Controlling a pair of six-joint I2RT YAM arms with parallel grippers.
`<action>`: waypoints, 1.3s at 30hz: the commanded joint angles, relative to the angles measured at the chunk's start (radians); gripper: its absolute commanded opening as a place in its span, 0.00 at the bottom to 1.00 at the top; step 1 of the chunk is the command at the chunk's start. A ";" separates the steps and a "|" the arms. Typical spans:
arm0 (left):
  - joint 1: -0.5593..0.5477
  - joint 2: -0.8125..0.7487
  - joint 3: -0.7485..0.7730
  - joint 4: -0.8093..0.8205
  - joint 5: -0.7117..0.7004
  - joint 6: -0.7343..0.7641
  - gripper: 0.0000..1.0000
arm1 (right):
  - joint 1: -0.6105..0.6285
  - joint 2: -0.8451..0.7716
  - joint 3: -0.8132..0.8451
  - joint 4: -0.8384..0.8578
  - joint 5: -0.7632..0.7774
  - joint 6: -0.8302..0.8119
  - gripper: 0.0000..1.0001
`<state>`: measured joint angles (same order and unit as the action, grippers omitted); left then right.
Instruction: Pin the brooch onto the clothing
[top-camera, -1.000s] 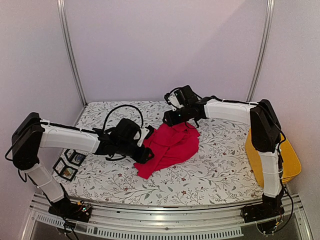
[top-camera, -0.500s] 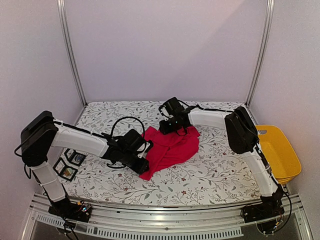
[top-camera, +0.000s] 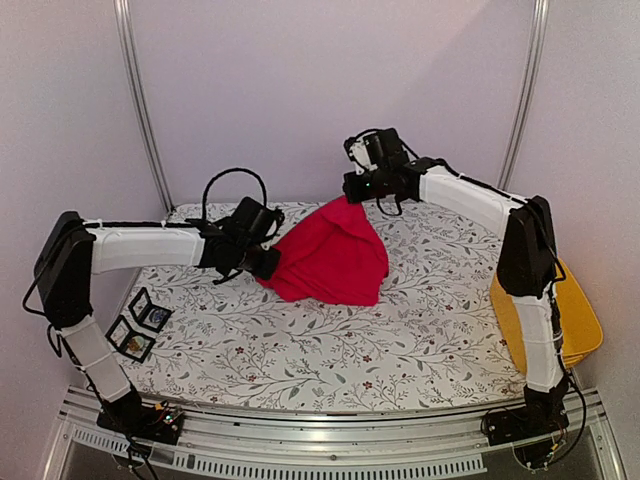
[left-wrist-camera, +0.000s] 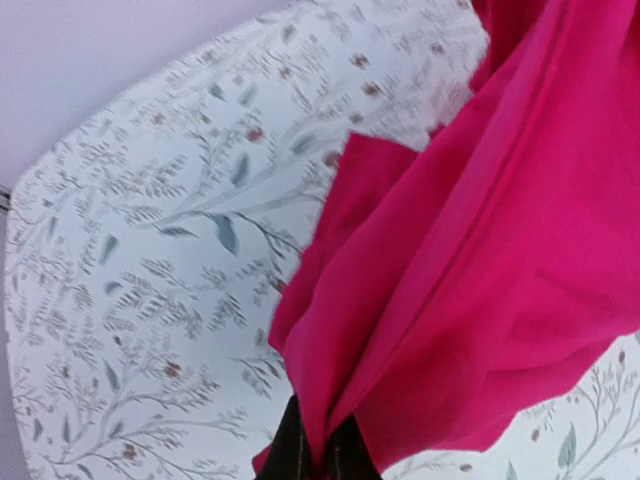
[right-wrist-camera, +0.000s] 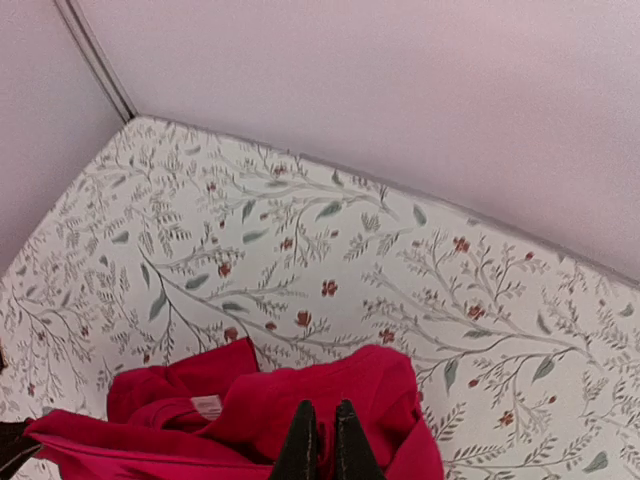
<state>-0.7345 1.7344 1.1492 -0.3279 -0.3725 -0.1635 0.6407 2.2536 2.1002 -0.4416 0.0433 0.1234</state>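
Note:
The clothing (top-camera: 332, 258), a bright red T-shirt, hangs stretched between my two grippers above the floral tablecloth (top-camera: 300, 350). My left gripper (top-camera: 268, 263) is shut on its lower left edge; in the left wrist view the red cloth (left-wrist-camera: 480, 250) is pinched between the black fingertips of that gripper (left-wrist-camera: 320, 445). My right gripper (top-camera: 351, 196) holds the top of the shirt up high near the back wall. In the right wrist view this gripper (right-wrist-camera: 322, 420) is shut on a red fold (right-wrist-camera: 360, 390), with the white neck label (right-wrist-camera: 207, 406) to its left. The brooch seems to lie in one of the small open black boxes at the left.
Two small black open boxes (top-camera: 140, 325) lie at the table's left edge. A yellow tray (top-camera: 578, 312) sits off the right edge. Metal posts (top-camera: 140, 110) stand at the back corners, with the wall close behind the right gripper.
Both grippers have closed on the shirt and risen toward the back. The shirt has gone from a heap on the table to hanging spread between them.

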 joint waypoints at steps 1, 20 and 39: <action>0.149 -0.102 0.182 0.157 -0.164 0.135 0.00 | -0.148 -0.220 0.064 0.259 -0.109 -0.040 0.00; 0.191 -0.171 0.003 0.257 -0.196 0.148 0.00 | 0.118 -0.688 -0.750 0.474 -0.732 -0.346 0.00; 0.220 -0.303 -0.359 0.413 -0.168 -0.072 0.00 | 0.031 -0.505 -0.692 0.279 -0.050 -0.196 0.97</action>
<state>-0.5186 1.4574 0.8169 0.0326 -0.5571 -0.1749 0.8547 1.7462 1.3827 -0.1730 -0.3584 -0.2188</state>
